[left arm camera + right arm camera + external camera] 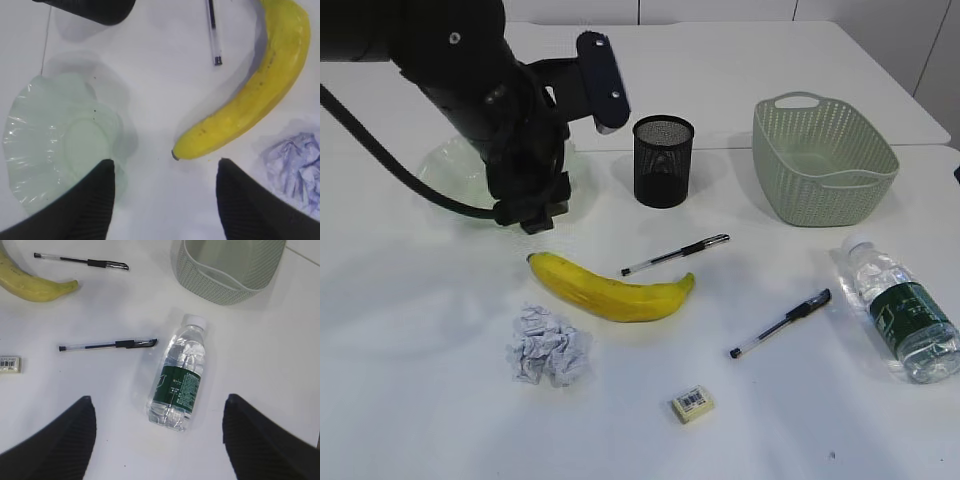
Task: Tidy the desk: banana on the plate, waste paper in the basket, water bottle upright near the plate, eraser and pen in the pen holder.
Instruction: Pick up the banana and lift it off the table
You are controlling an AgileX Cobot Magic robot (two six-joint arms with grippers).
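Exterior view | ripe yellow curved banana (610, 290) flat on white bench (440, 400), long axis left-right, stem left | left end effector (165, 200) released, empty | right end effector (157, 440) released, empty

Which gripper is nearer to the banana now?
Left. The left gripper hovers open at the banana stem tip; the right gripper hovers over the water bottle.

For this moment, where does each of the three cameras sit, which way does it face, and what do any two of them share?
Exterior: in front of the desk, raised, slanting down; the left arm shows over the plate.
Left wrist: on the left arm, facing down at a slant past the open left pincer at the banana and plate.
Right wrist: on the right arm, facing down past the open right pincer at the water bottle, lying on its side.
Shared: both wrist views catch the banana.
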